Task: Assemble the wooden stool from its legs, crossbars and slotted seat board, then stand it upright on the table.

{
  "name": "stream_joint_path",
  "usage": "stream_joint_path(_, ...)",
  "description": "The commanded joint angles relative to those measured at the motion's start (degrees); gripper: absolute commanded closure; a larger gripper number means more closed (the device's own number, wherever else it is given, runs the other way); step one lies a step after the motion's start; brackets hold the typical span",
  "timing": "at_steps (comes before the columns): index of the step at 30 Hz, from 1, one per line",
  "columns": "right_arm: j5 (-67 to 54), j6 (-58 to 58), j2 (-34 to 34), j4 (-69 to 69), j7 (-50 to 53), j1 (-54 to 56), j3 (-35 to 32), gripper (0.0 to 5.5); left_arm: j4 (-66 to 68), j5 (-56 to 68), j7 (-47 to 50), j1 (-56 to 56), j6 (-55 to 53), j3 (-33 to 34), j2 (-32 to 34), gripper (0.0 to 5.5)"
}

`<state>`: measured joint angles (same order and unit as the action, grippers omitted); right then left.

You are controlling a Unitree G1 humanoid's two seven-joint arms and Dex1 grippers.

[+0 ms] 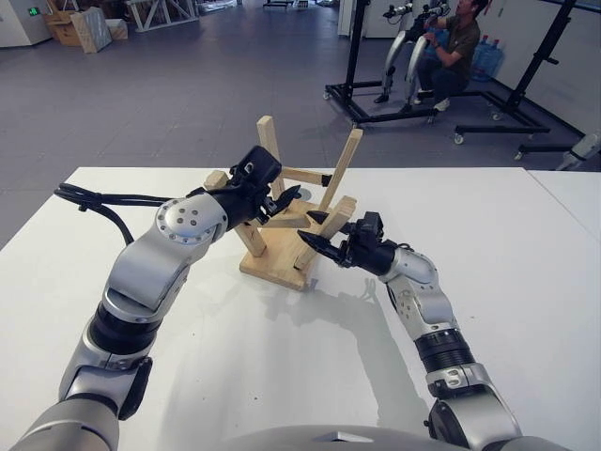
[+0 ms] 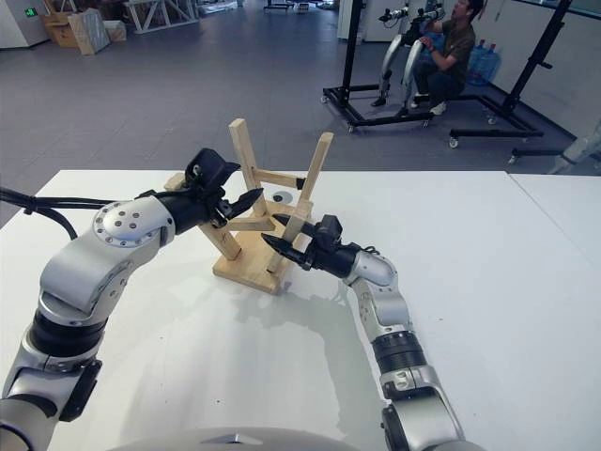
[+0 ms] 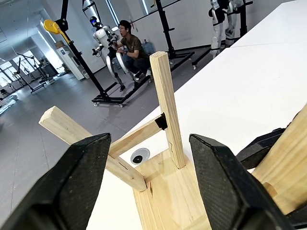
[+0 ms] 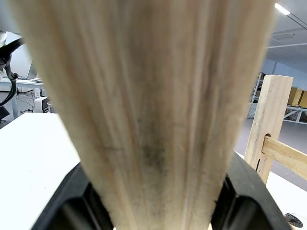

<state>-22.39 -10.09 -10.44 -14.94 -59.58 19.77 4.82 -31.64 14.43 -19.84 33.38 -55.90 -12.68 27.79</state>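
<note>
The wooden stool (image 1: 272, 263) lies upside down mid-table, its seat board flat on the white table (image 1: 488, 235) and its legs pointing up. A crossbar (image 1: 305, 176) joins the two far legs (image 3: 168, 105). My left gripper (image 1: 282, 202) hovers open over the stool's left side, its fingers (image 3: 79, 187) wide apart with nothing between them. My right gripper (image 1: 317, 231) is shut on the near right leg (image 4: 148, 96), one finger on each side, about midway up, well above the seat board.
A round grommet (image 3: 139, 155) sits in the tabletop just behind the stool. Black cables (image 1: 94, 199) trail across the table's left side. The table's far edge lies close behind the stool. Open white surface spreads to the right and front.
</note>
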Motion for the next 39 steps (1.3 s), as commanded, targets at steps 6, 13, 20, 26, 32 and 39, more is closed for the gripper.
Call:
stream_joint_path(6,0.2,1.6,0.4,-0.7,0.4,1.9,0.6,3.44,-1.0,-3.7,-1.1,-3.7,2.3,-3.6,1.9,2.51)
stream_joint_path(13,1.5,3.0,0.4,0.8,1.4,2.8,2.4,3.44,1.1,-6.9,-0.4,-8.6,5.7,-7.8,-0.2,2.51)
stream_joint_path(20,1.3,3.5,0.4,1.1,1.6,2.7,2.5,3.44,1.1,-6.8,-1.4,-3.3,4.3,-3.4,-0.9,2.51)
stream_joint_path(26,1.1,3.7,0.4,1.0,1.8,2.5,2.6,3.44,0.9,-6.4,-2.0,0.6,2.1,-1.1,-0.7,2.51)
stream_joint_path(32,1.2,3.7,0.4,1.2,1.8,2.3,2.8,3.44,-1.1,-7.8,-1.9,-4.4,2.2,-2.6,1.0,2.51)
stream_joint_path(39,1.7,3.7,0.6,2.0,2.3,1.5,3.7,3.44,1.0,-10.5,-0.5,-12.3,6.0,-5.9,-0.5,2.51)
